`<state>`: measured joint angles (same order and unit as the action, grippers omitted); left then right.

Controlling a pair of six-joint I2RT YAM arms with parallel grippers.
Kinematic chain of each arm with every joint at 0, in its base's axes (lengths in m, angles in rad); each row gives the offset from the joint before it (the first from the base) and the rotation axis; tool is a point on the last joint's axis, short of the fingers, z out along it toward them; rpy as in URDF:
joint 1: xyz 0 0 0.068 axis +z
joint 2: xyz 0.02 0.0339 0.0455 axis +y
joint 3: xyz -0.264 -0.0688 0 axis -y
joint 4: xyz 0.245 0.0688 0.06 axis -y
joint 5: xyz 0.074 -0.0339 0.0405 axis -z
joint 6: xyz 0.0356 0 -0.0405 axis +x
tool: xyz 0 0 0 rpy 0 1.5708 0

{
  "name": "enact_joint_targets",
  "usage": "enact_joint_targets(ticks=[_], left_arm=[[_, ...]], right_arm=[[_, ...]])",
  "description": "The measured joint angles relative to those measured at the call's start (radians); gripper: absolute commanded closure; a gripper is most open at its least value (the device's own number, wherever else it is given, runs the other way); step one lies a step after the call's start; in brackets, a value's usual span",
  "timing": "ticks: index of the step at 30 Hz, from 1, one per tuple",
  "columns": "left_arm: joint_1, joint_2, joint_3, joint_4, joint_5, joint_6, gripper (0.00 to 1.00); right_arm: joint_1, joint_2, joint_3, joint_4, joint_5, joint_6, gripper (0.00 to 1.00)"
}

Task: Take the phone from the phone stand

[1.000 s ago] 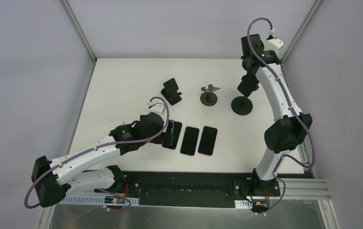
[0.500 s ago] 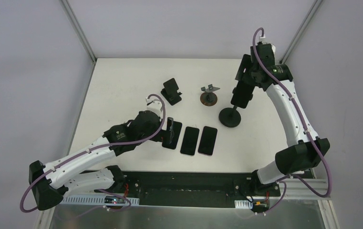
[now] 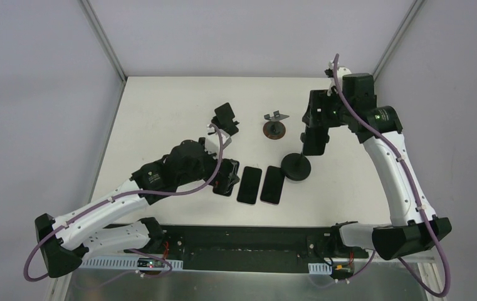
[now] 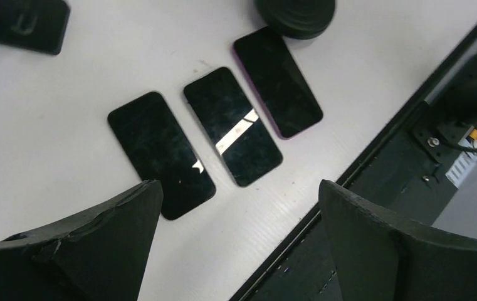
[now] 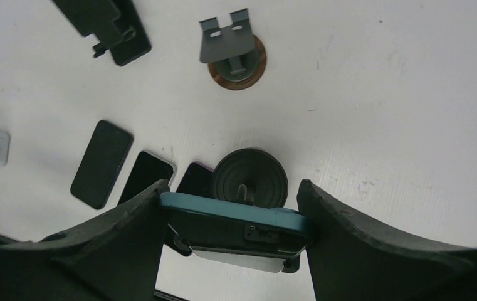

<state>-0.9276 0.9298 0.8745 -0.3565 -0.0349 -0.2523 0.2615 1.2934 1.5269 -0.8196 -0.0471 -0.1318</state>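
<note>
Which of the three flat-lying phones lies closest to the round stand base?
The rightmost phone, purple-edged, its far end beside the round black stand base; the middle phone and left phone lie farther off.

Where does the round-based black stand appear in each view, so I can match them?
Top external: round-based black stand centre-right, at the right end of the row of flat phones.
Left wrist: stand cut by the top edge.
Right wrist: stand at centre, just above the teal-cased phone.
Shared landmark: the row of flat phones.
</note>
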Motion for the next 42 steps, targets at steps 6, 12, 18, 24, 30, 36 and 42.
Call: enact_joint_targets(ticks=[6, 12, 18, 24, 30, 36, 42], left_arm=[[0.0, -0.032, -0.069, 0.184, 0.196, 0.12, 0.0], [0.0, -0.048, -0.107, 0.313, 0.31, 0.235, 0.0], [0.0, 0.04, -0.06, 0.399, 0.387, 0.296, 0.06], [0.0, 0.204, 0.012, 0.489, 0.504, 0.291, 0.1], [0.0, 0.299, 0.031, 0.602, 0.61, 0.258, 0.12], [-0.005, 0.34, 0.074, 0.654, 0.698, 0.23, 0.17], [-0.027, 0.357, 0.113, 0.689, 0.781, 0.21, 0.37]], right_arm=[[0.011, -0.082, -0.046, 0.005, -0.209, -0.12, 1.0], [0.021, -0.288, -0.205, 0.042, -0.452, -0.258, 1.0], [0.031, -0.417, -0.274, 0.085, -0.715, -0.302, 1.0], [0.08, -0.403, -0.268, 0.11, -0.842, -0.309, 1.0], [0.126, -0.389, -0.246, 0.119, -0.896, -0.335, 1.0], [0.156, -0.368, -0.227, 0.12, -0.925, -0.349, 1.0], [0.19, -0.342, -0.221, 0.119, -0.927, -0.364, 1.0]])
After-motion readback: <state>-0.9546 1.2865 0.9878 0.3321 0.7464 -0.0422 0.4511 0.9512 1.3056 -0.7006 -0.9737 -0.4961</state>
